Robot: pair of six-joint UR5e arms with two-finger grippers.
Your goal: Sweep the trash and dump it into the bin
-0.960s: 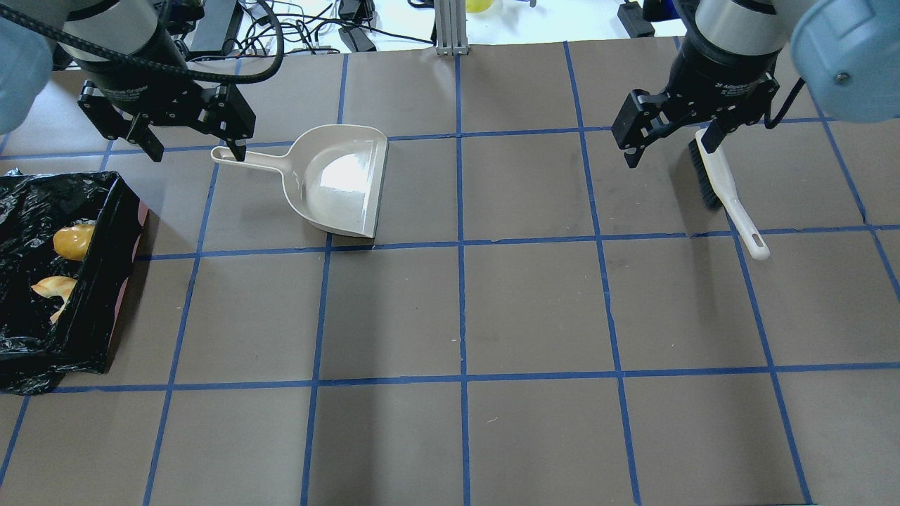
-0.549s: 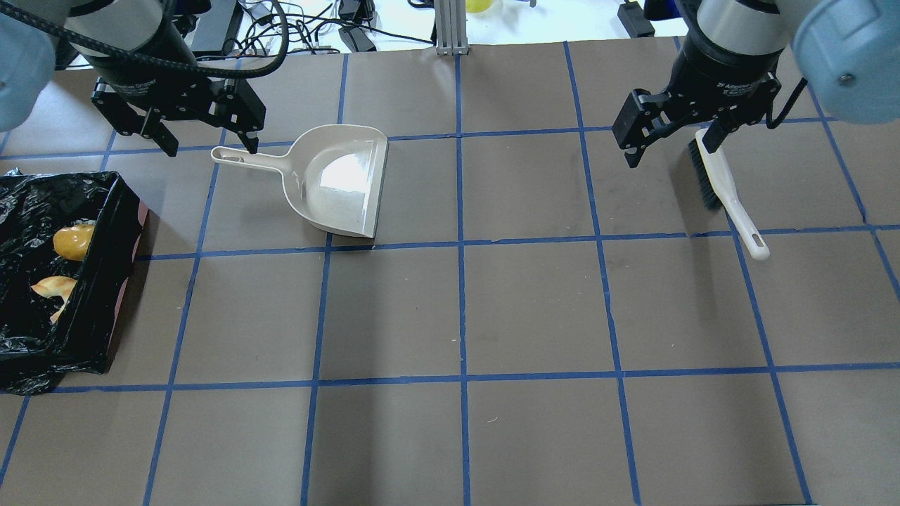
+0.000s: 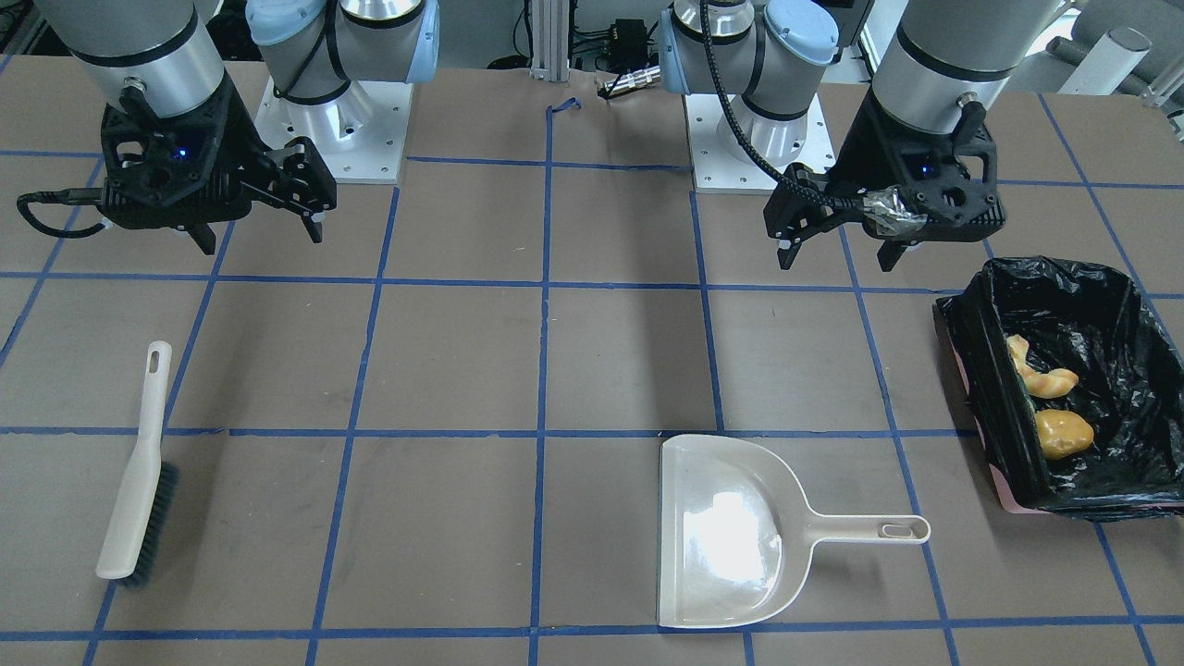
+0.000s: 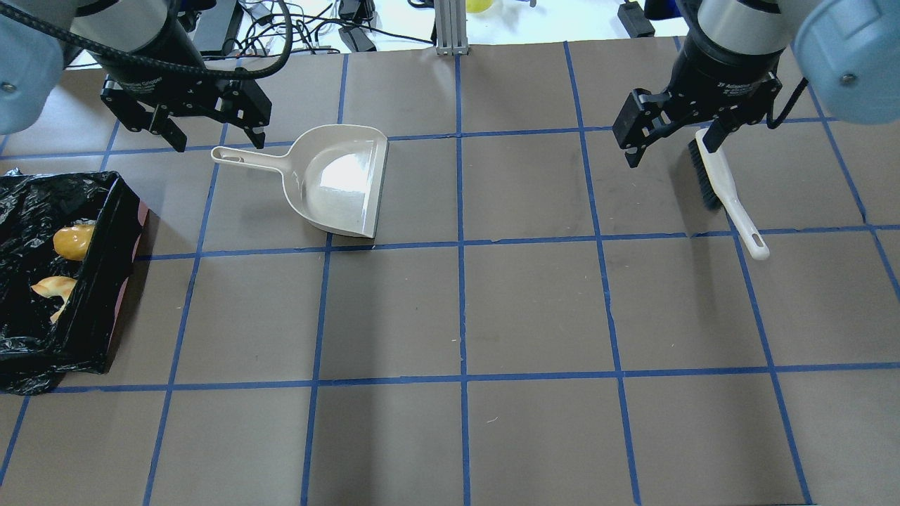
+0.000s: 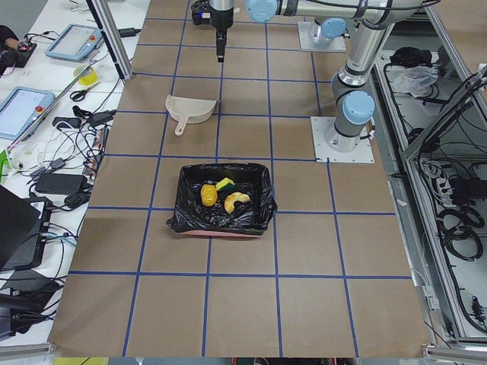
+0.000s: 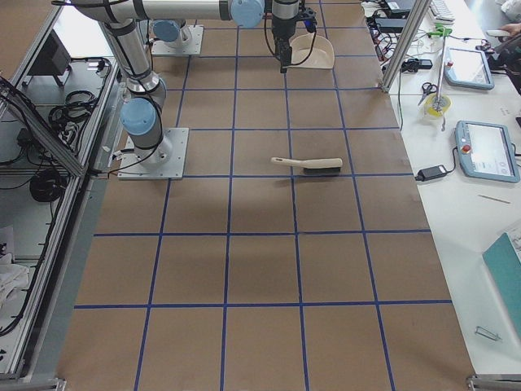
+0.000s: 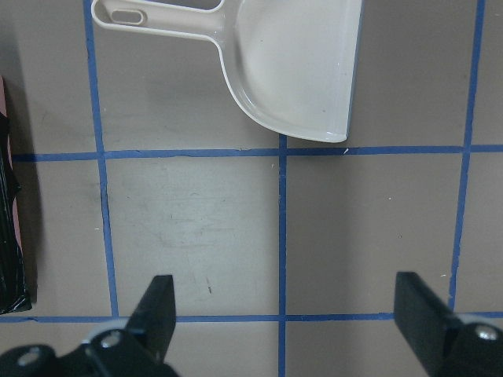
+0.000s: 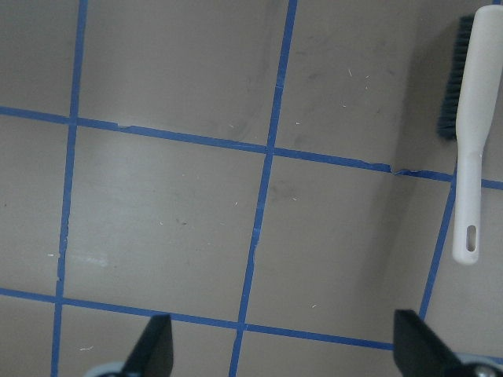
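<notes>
The bin (image 4: 105, 281), lined with a black bag, stands at the table's left edge; it also shows in the front view (image 3: 980, 370). In it lie a golden potato shape (image 4: 72, 241), a curved bread piece (image 4: 55, 287) and a yellow wedge (image 5: 224, 184). The beige dustpan (image 4: 337, 179) lies empty on the table, handle pointing left. My left gripper (image 4: 216, 143) is open and empty, hovering above bare table on my side of the dustpan. My right gripper (image 4: 668, 154) is open and empty, just left of the white brush (image 4: 724, 186) lying on the table.
Blue tape marks a grid on the brown table. An aluminium post (image 4: 450, 28) and cables stand past the far edge. The two arm bases (image 3: 333, 129) sit on the robot's side of the table.
My left gripper has moved only slightly. The right gripper, dustpan, brush and bin have not moved.
</notes>
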